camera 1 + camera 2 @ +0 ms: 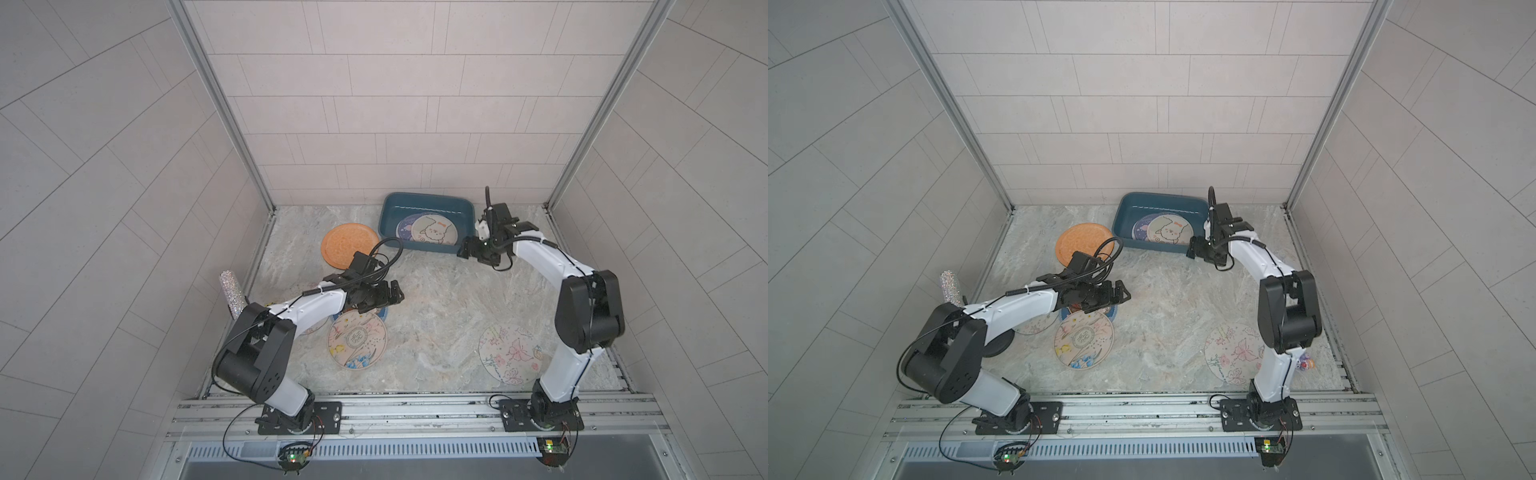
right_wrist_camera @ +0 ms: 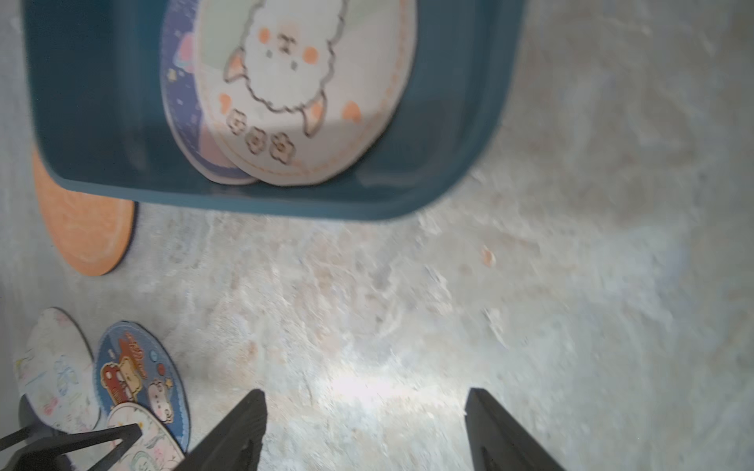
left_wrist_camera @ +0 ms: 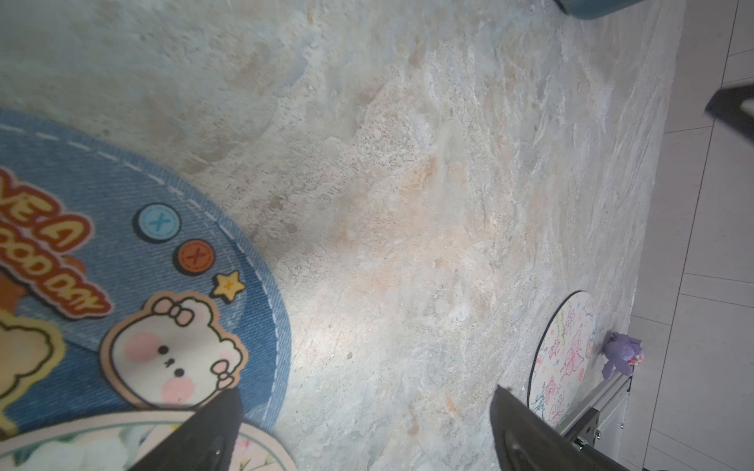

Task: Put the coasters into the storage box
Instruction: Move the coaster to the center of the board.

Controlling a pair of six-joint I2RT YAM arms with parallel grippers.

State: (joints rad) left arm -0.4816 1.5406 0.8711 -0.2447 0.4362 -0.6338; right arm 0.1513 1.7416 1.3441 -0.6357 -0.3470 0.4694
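Observation:
The dark teal storage box (image 1: 387, 218) stands at the back of the table and holds a white cartoon-animal coaster (image 1: 434, 232) lying over a purple one (image 1: 404, 227). An orange coaster (image 1: 343, 245) lies to its left. My right gripper (image 2: 365, 392) stands open over bare table just outside the box's near right corner (image 2: 469, 155), with nothing between its fingers. My left gripper (image 3: 367, 391) hangs open at the edge of a blue cartoon coaster (image 3: 122, 253) that lies partly under a floral coaster (image 1: 357, 340). A butterfly coaster (image 1: 507, 353) lies near the right arm's base.
A glittery cylinder (image 1: 230, 295) stands by the left wall. A small purple toy (image 3: 622, 354) lies near the front right rail. Another pale coaster (image 2: 53, 367) lies beside the blue one, partly under the left arm. Tiled walls close in three sides.

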